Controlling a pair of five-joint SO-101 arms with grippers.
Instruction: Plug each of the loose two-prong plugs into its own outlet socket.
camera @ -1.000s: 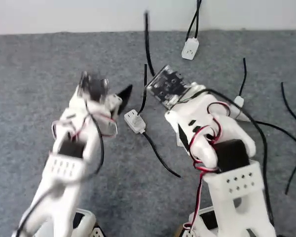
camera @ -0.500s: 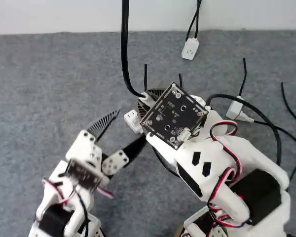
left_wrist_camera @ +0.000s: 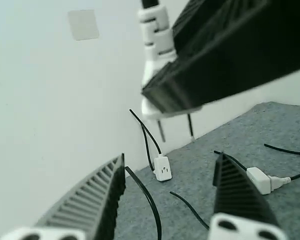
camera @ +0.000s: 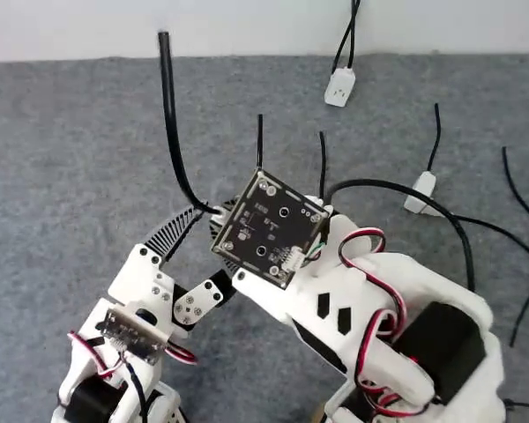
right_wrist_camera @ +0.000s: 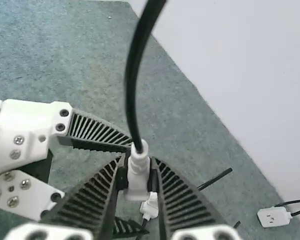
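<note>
i'm running both arms here. the right gripper (right_wrist_camera: 137, 165) is clamping the white two-prong plug (right_wrist_camera: 136, 176) by its body and holding it up over the middle of the grey carpet-covered desk (camera: 70, 176). the plug's thick black cable (camera: 172, 132) is arcing up toward the far edge. in the left wrist view the two metal prongs (left_wrist_camera: 161, 131) are pointing down and poking out clear below the jaws, which is what i want.

the left gripper (left_wrist_camera: 171, 156) is sitting partly open with nothing in it, just beside and a bit below the right one.

a small white outlet socket (camera: 339, 86) is lying at the far edge of the desk on its own black lead, well apart from the plug. another white block on a lead (camera: 420, 192) is lying toward the right edge, and i can't tell if it's a socket or a plug. a small white piece (right_wrist_camera: 150, 209) is peeking out right under the held plug, and i can't tell what that is either.

how i'm thinking of doing this well:
- i'm keeping the squeeze firm, since that stiff cable will probably try to twist the plug.
- i'm getting the left gripper to pin a socket first so it isn't skidding on the carpet.
- i'm lining the prongs up square with the slots and pushing straight in, no angle.
</note>
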